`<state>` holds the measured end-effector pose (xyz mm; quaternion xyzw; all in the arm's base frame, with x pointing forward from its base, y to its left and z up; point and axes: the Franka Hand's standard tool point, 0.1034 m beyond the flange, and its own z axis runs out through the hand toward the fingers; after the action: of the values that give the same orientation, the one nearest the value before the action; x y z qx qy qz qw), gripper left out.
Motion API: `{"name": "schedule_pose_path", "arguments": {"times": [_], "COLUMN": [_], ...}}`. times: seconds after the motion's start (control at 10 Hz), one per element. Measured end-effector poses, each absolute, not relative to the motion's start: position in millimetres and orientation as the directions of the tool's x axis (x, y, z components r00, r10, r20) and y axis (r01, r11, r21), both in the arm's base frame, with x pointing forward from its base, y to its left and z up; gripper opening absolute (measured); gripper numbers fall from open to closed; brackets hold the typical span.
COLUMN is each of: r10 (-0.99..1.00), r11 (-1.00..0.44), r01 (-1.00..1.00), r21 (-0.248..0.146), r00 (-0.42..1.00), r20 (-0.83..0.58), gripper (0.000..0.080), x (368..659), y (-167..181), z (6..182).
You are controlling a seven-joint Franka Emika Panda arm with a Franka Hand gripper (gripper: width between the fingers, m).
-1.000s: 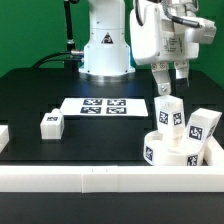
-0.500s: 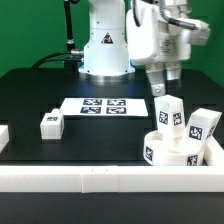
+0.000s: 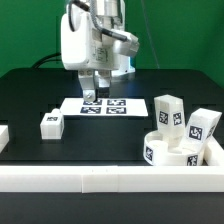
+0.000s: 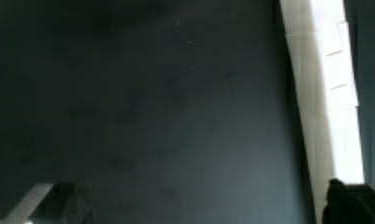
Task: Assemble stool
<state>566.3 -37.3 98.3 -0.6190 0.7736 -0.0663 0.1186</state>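
Note:
The round white seat (image 3: pixel 170 152) lies at the exterior view's right, by the front rail. Two tagged white legs stand upright on it, one (image 3: pixel 168 112) nearer the middle and one (image 3: pixel 203 128) further right and tilted. A third leg (image 3: pixel 51 123) lies alone on the black table at the left. My gripper (image 3: pixel 95 90) hangs over the bare table in front of the marker board (image 3: pixel 105 105), well left of the seat, open and empty. In the wrist view the gripper (image 4: pixel 193 205) shows two spread fingertips (image 4: pixel 344 200) over dark table, with a white strip (image 4: pixel 322 100) along one side.
A long white border rail (image 3: pixel 110 178) runs along the front edge. A small white piece (image 3: pixel 3 135) sits at the far left edge. The robot base (image 3: pixel 118 62) stands behind the marker board.
My gripper has moved from just above the upright leg on the seat across to the exterior view's left, over the bare table in front of the marker board. The legs and seat stay in place.

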Motion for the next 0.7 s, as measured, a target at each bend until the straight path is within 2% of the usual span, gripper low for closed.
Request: {"name": "schedule_pose_path", "arguments": {"times": [0.2, 0.3, 0.5, 0.7], "r10": [-0.983, -0.998, -0.989, -0.883], "r11": [0.181, 0.039, -0.143, -0.47], "r01": [-0.951, -0.965, -0.956, -0.862], "r21": [-0.251, -0.26, -0.256, -0.191], "r00": [-0.164, -0.027, 0.146, 0.455], "r20": [-0.088, -0.049, 0.005, 0.117], "gripper": [0.0648, 0.0648, 0.0648, 0.0648], "x": [566, 566, 566, 567], "y": [-38, -38, -36, -24], "z": [97.2, 97.1, 95.9, 89.4]}}
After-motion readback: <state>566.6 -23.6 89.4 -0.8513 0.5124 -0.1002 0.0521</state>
